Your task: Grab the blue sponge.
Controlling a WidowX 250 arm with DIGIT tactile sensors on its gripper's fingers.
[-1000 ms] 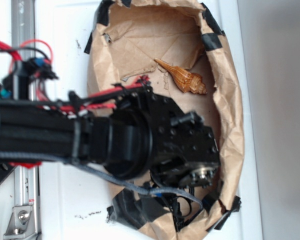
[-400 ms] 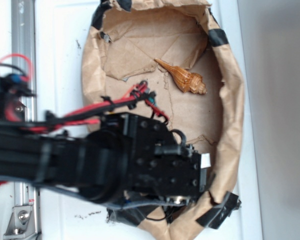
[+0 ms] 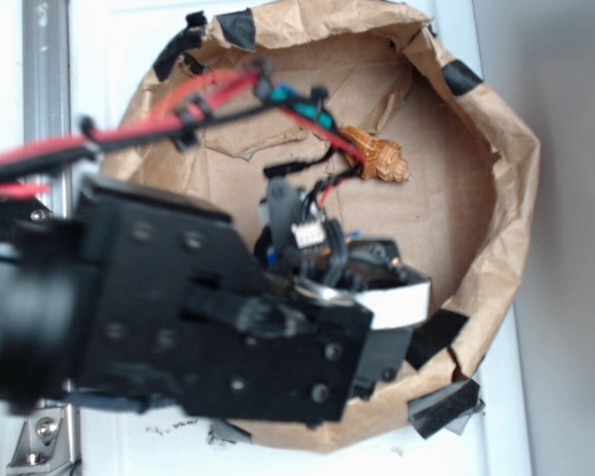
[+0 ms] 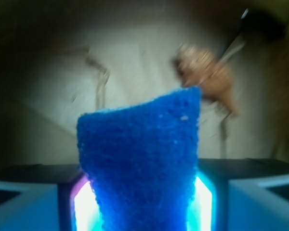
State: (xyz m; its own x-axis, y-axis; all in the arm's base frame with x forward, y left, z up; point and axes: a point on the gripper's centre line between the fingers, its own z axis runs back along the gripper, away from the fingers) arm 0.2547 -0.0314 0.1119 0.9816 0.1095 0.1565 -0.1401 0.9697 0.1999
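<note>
Inside the paper-lined bin (image 3: 496,188) – hand (image 4: 143,202) clamped on the blue sponge (image 4: 142,163), seashell (image 3: 382,159) beyond

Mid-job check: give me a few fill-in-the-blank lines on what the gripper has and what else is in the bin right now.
1. The sponge between the gripper fingers is coloured ____.
2. The gripper is ____ on the sponge.
3. The brown thing behind the sponge in the wrist view is a ____.
4. The bin's wall is made of brown ____ patched with black tape.

Missing words: blue; shut; seashell; paper
</note>
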